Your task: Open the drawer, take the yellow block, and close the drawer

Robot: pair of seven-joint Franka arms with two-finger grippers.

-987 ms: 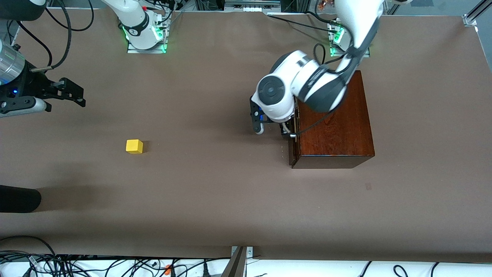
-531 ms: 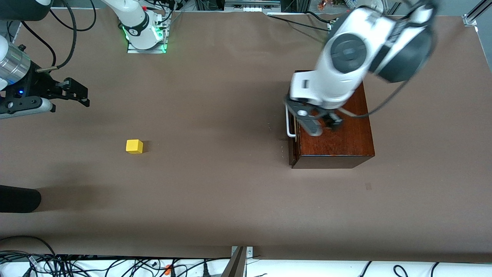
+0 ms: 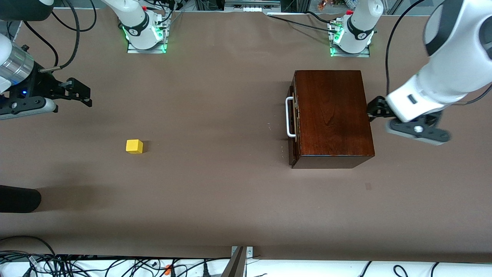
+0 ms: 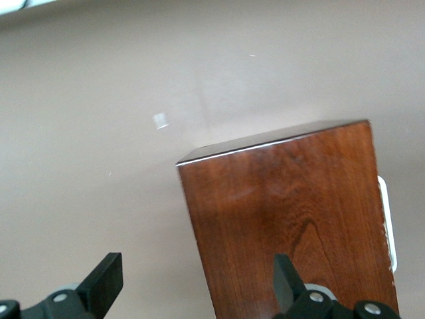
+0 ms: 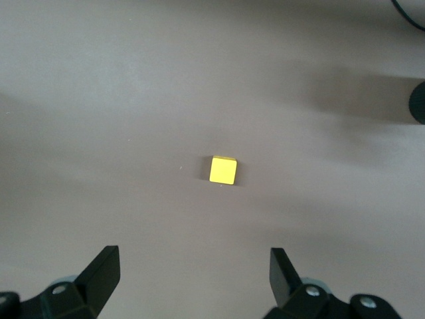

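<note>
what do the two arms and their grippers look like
Both arms are glossy white with dark grey joint bands and black cables looped alongside. Each base glows green at its foot. The left gripper is black with grey finger mounts under a white wrist block. The right gripper is black too, on a silver metal cylinder with a small blue light. In both wrist views the fingers are black wedge-shaped pads.
</note>
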